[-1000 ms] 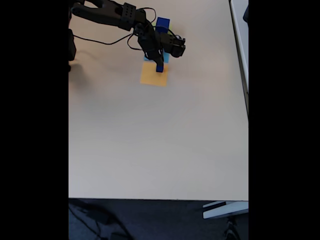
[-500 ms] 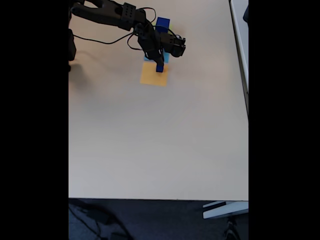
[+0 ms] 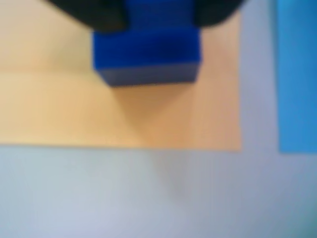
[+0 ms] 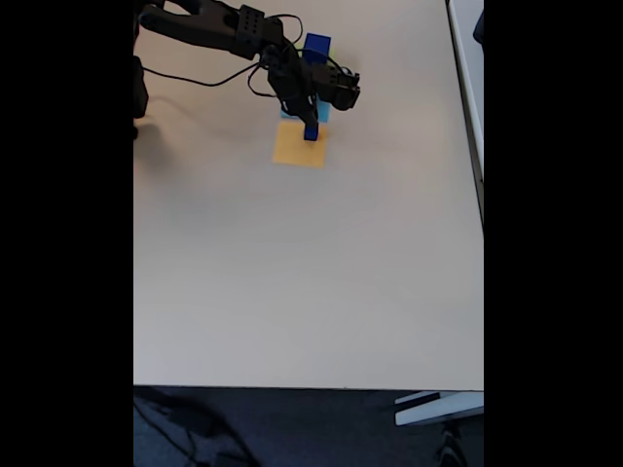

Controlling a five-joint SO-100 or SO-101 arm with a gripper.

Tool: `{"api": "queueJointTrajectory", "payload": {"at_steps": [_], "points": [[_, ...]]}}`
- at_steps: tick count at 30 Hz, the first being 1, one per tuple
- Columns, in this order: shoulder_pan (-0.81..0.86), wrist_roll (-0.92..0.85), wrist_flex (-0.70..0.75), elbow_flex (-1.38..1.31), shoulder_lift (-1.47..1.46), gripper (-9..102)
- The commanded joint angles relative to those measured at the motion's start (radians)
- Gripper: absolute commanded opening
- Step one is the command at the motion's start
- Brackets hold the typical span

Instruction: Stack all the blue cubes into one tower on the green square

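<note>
- Blue cube (image 3: pixel 146 54) is sitting clamped in my gripper (image 4: pixel 311 129), hovering over the orange square (image 3: pixel 119 106).
- I am seeing a larger blue cube (image 4: pixel 316 47) just beyond it in the fixed view.

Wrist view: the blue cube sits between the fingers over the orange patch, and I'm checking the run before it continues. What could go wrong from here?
1. The end effector grips only the top of the blue cube, so it might slip or tilt.
2. The cube is over the orange square; released here, it would land on the wrong patch.
3. In the fixed view a larger blue cube stands just behind the arm, and a swing could knock it.
</note>
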Motion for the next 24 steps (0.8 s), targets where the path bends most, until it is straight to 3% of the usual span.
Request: {"api": "queueJointTrajectory", "payload": {"at_steps": [1, 24], "points": [[-0.003, 0.012, -0.021, -0.006, 0.074, 0], [0.005, 0.003, -0.023, -0.006, 0.074, 2]]}}
